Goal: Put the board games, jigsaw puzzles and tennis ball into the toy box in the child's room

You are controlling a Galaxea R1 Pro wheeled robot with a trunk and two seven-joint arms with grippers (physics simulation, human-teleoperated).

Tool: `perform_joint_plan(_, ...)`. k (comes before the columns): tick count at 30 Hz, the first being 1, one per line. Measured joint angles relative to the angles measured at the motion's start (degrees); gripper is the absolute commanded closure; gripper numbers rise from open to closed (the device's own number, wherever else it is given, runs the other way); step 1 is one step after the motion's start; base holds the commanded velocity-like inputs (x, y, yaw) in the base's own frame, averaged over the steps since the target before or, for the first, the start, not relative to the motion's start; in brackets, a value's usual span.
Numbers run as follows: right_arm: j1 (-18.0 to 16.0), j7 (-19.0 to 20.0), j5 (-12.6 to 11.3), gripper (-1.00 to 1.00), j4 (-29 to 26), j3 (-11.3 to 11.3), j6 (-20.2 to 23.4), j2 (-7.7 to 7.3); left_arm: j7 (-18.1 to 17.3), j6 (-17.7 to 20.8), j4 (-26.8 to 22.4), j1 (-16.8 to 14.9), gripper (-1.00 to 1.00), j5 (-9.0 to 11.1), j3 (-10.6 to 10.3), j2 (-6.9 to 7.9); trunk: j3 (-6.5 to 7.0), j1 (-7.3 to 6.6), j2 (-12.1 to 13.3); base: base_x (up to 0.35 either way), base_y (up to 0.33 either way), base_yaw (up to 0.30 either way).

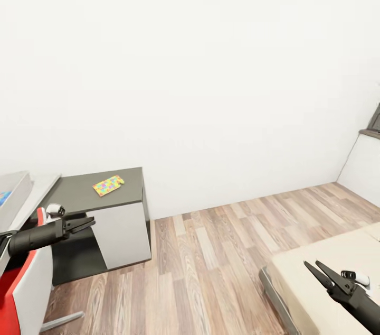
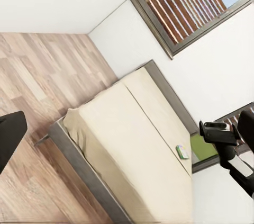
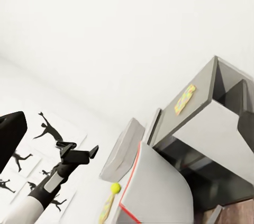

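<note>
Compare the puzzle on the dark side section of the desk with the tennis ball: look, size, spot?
Shape: the puzzle is a thin flat slab; the tennis ball is round.
Colour: the puzzle is a mix of bright colours; the ball is plain yellow-green.
Size: in the right wrist view the puzzle looks larger than the ball.
Spot: the puzzle lies on the dark side section; the ball sits beyond the grey bin.

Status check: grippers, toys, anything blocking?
Left gripper and right gripper open, empty. One jigsaw puzzle on the desk's dark side section; tennis ball beside the toy box. Red chair stands at the desk.
</note>
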Motion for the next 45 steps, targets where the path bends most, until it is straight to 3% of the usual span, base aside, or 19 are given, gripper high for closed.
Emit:
perform_joint_plan(18,-0.09,-0.01,-0.08,-1.0,3.02,-0.92,0.98,-0.47,0.01,0.0,-0.07,-0.01,-1.0,0.0,-0.1,-0.05,-1.21,-0.01,0.0,-0.24,-0.125,-0.106)
perform_joint_plan(45,-0.09,-0.02,-0.1,-1.0,4.44,-2.1,1.15,-0.54,0.0,0.0,-0.07,-0.02,-1.0,-0.03,-0.09,-0.02,-2.58,-0.03,-0.01,-0.015,-0.012,-0.234)
